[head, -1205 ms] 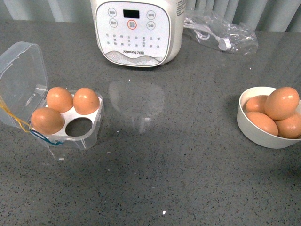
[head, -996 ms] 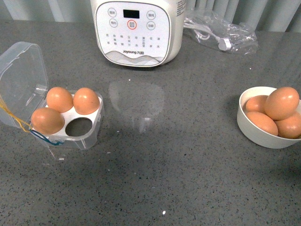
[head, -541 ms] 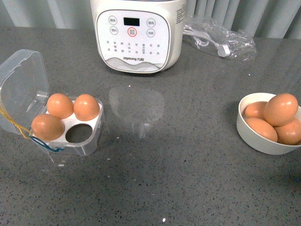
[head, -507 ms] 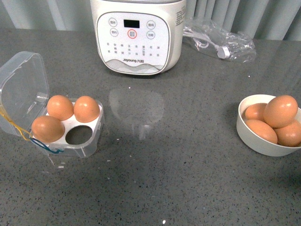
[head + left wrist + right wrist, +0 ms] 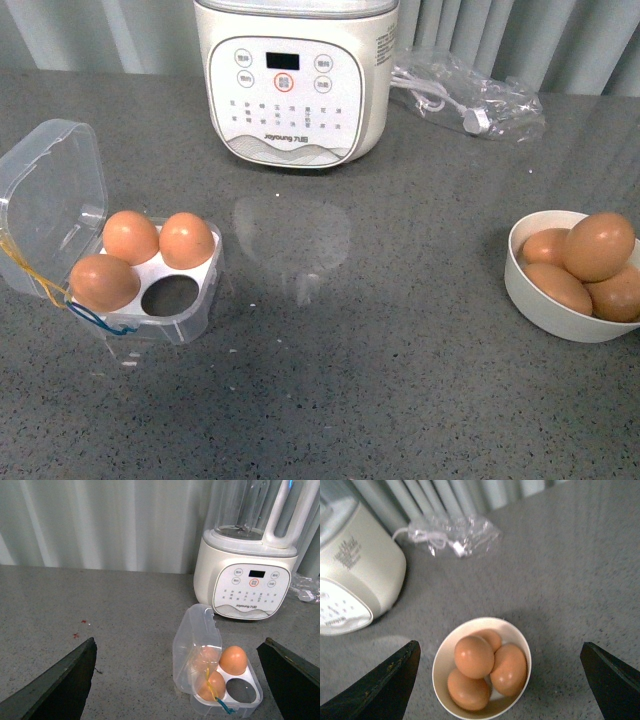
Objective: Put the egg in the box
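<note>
Waiting on top of the pile in the white bowl (image 5: 532,298) is the egg (image 5: 598,245). The box (image 5: 196,312) sits open, well apart, with three eggs (image 5: 186,240) in and one hole (image 5: 175,294) empty. The left tool (image 5: 178,640) and right tool (image 5: 500,644) are spread wide, holding nothing.

The left gripper (image 5: 179,641) is holding its fingers (image 5: 65,685) wide apart, gripping nothing. The right gripper (image 5: 500,644) is spreading its fingers (image 5: 612,677) wide too, empty.
</note>
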Robot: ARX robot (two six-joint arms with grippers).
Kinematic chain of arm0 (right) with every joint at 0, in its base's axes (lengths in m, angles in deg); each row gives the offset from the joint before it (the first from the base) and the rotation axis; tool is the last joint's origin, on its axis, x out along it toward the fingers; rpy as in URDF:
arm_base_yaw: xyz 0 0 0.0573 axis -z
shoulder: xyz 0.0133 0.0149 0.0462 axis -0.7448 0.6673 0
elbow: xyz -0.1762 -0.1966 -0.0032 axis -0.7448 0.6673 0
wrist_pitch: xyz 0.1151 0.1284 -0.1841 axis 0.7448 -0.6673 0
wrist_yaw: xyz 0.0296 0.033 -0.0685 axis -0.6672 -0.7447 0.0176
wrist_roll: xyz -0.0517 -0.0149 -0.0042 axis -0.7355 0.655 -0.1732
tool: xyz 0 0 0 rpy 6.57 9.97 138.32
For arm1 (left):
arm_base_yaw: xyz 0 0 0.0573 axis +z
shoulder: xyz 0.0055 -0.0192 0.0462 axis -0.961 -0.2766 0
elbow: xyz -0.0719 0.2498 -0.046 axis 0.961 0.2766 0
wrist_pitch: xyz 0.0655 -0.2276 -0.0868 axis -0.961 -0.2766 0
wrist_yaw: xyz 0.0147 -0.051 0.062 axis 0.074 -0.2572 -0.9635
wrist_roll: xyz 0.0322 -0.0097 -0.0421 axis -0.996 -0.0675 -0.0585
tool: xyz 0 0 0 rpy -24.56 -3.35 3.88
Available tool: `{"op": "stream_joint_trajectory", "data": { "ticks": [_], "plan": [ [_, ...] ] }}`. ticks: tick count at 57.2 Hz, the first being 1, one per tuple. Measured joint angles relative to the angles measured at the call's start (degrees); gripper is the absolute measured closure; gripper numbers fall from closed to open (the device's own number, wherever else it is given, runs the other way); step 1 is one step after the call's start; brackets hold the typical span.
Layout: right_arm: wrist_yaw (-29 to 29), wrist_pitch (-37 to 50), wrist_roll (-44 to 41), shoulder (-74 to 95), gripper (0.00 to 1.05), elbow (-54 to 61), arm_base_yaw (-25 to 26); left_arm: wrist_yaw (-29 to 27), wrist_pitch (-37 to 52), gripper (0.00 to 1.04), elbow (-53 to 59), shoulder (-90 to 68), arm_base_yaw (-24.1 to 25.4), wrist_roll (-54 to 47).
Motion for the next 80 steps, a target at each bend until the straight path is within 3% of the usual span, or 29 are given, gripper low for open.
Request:
{"op": "stream_joint_trajectory", "data": {
  "ticks": [20, 80],
  "plan": [
    [-9.1, 15.3, -12.0, 21.8, 0.07, -2.6, -2.0, 0.0, 0.0, 0.07, 0.0, 0.0, 0.0, 0.0],
    [-14.8, 17.6, -21.3, 34.7, 0.07, -8.3, 0.6, 0.0, 0.0, 0.07, 0.0, 0.0, 0.0, 0.0]
  ]
}}
